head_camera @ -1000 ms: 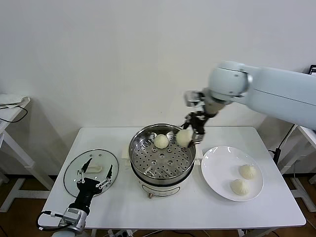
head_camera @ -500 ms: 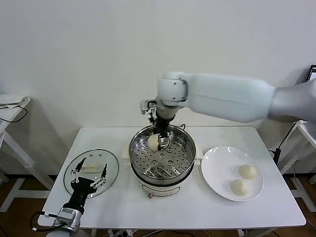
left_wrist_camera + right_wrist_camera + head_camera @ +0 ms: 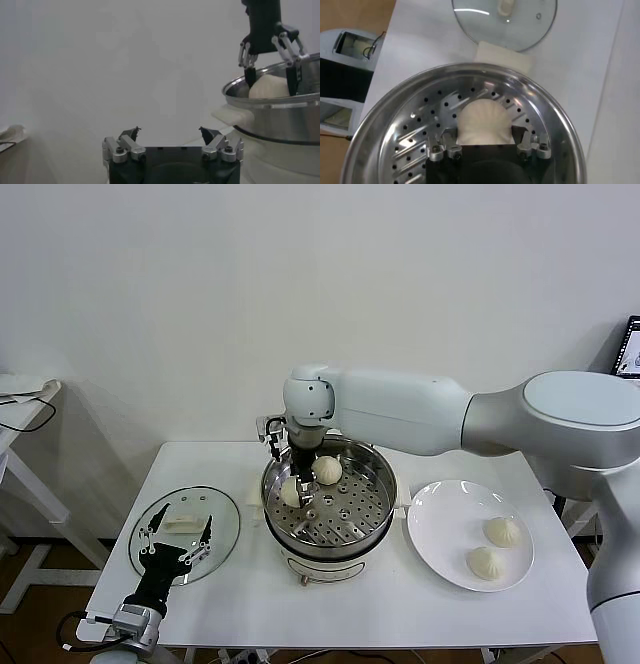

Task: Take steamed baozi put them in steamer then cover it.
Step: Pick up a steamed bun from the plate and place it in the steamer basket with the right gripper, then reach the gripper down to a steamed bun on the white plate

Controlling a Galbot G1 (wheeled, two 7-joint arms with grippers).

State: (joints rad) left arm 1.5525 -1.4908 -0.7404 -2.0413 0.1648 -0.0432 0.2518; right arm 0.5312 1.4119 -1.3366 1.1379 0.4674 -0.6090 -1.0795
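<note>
Two steamed baozi [image 3: 500, 546] lie on the white plate [image 3: 440, 536], right of the steamer [image 3: 375, 524]; a third bun [image 3: 327, 470] rests on the perforated tray at the far side; the right gripper [image 3: 296, 494] reaches into the steamer's left part, fingers wide apart around a fourth bun [image 3: 484, 122]; the left gripper [image 3: 176, 542], fingers spread wide, hovers over the cover [image 3: 225, 514] lying on the table [image 3: 380, 604] left of the steamer.
</note>
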